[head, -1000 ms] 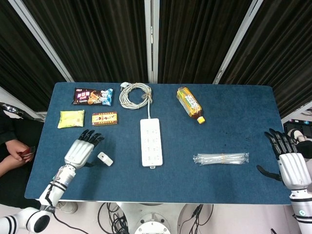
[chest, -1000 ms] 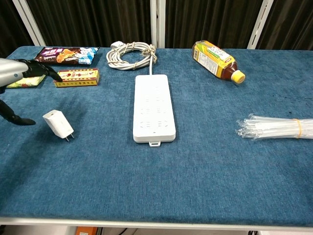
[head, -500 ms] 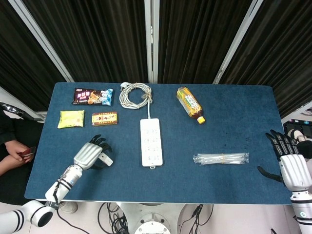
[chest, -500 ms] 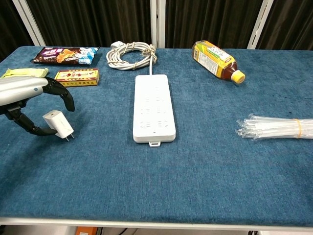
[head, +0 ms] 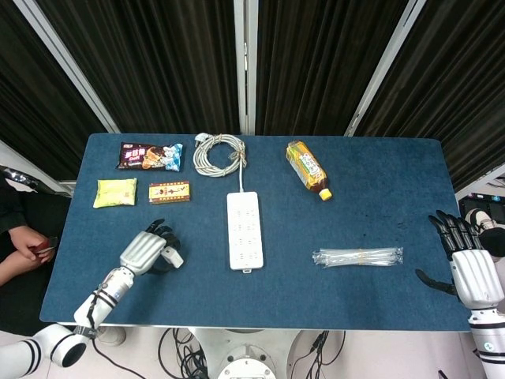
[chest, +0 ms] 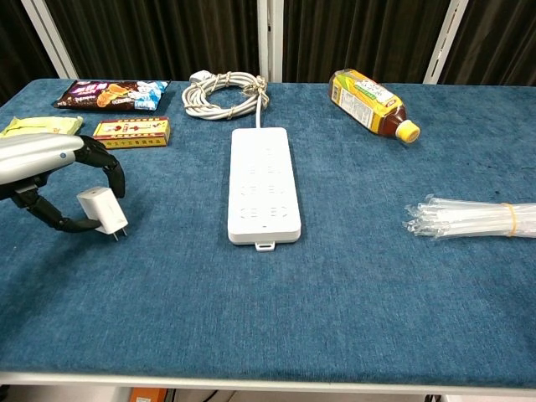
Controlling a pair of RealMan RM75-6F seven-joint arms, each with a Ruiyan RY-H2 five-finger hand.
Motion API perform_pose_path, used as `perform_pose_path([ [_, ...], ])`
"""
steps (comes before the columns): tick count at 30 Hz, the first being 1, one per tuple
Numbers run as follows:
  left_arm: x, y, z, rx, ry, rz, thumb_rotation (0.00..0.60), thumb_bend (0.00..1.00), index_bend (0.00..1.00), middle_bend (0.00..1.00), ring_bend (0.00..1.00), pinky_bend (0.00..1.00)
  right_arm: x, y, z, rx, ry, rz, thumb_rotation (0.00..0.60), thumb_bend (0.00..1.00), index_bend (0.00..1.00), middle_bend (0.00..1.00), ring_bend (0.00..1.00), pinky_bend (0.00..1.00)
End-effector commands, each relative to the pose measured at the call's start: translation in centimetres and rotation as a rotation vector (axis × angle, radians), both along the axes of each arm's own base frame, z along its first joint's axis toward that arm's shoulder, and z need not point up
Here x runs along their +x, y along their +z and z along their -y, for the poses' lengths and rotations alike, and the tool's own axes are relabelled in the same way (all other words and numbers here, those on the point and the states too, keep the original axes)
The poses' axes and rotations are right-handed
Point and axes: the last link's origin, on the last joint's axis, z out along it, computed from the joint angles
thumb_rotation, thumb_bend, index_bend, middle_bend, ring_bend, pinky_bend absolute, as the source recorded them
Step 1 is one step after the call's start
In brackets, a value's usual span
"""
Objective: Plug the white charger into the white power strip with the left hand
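Down on the blue table [head: 379, 213], the left hand [head: 144, 251] curls around the white charger [chest: 102, 209], with dark fingers [chest: 105, 163] above it and the thumb below. It is hard to tell if the hand really grips it. The charger sits low on the cloth, its prongs pointing toward the front table edge; the white power strip [chest: 263, 184] lies well apart in the middle. The right hand [head: 472, 268] hovers at the right table edge with fingers spread, holding nothing. A coiled cable [head: 219, 152] lies behind the strip, near a bottle [head: 308, 169].
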Motion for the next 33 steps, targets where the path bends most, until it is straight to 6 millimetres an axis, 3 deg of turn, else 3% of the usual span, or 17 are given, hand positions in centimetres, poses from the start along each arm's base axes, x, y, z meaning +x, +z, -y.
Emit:
perform_pose_path([
  [1,-0.2,0.0,0.0,0.000,0.006,0.004,0.600,0.30,0.46,0.44,0.24,0.10,0.0,0.0,0.0,0.000,0.000,-0.001,0.600,0.07,0.00,0.03,0.00,0.00],
  [5,-0.5,0.0,0.0,0.009,0.014,0.014,0.600,0.38,0.52,0.51,0.30,0.17,0.1,0.0,-0.1,0.000,0.000,-0.001,0.600,0.07,0.00,0.04,0.00,0.00],
  [9,-0.3,0.3,-0.4,0.041,0.028,0.048,0.600,0.42,0.58,0.62,0.45,0.40,0.2,0.0,-0.2,0.000,0.001,-0.001,0.600,0.07,0.00,0.04,0.00,0.00],
  [12,0.8,0.9,-0.9,0.077,0.007,0.069,0.600,0.43,0.59,0.64,0.49,0.48,0.2,0.0,-0.1,0.000,0.005,-0.001,0.600,0.07,0.00,0.04,0.00,0.00],
  [21,7.4,2.1,-4.1,0.150,-0.048,0.010,0.600,0.42,0.60,0.67,0.53,0.52,0.4,0.1,0.1,0.000,0.019,-0.003,0.600,0.07,0.00,0.04,0.00,0.00],
  [28,13.1,0.7,-6.8,0.177,-0.038,-0.060,0.600,0.41,0.61,0.70,0.57,0.52,0.3,0.3,0.0,-0.004,0.023,-0.005,0.600,0.07,0.00,0.04,0.00,0.00],
  [33,16.1,-0.7,-8.3,0.192,-0.001,-0.113,0.600,0.41,0.62,0.71,0.58,0.53,0.1,0.5,0.0,-0.006,0.015,-0.004,0.600,0.07,0.00,0.04,0.00,0.00],
])
